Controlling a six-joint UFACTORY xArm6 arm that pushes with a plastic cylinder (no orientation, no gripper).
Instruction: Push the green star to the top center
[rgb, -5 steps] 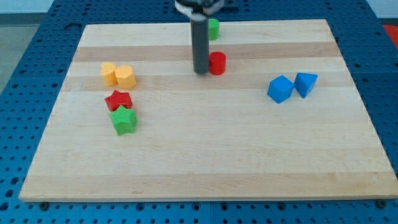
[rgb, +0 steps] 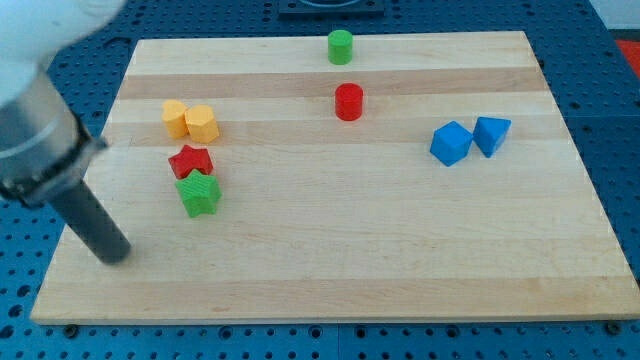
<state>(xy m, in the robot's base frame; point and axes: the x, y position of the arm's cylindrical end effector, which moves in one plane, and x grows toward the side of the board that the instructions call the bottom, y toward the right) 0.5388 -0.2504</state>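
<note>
Swung away from the red cylinder (rgb: 348, 101), my tip (rgb: 116, 254) now rests near the pale wooden worktop's (rgb: 400, 240) lower left corner, down and left of the green star (rgb: 199, 193). No fingers here: the arm ends in a bare rod. The green star touches a red star (rgb: 190, 160) just above it. Blue pegboard (rgb: 600, 40) surrounds the worktop. Yellow blocks (rgb: 190, 121), a green cylinder (rgb: 340, 46) and blue blocks (rgb: 470, 139) lie scattered.

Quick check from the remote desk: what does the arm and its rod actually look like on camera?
A straight dark grey rod ending at my tip, below a wider, blurred grey and white arm body. No cables or markings show.
</note>
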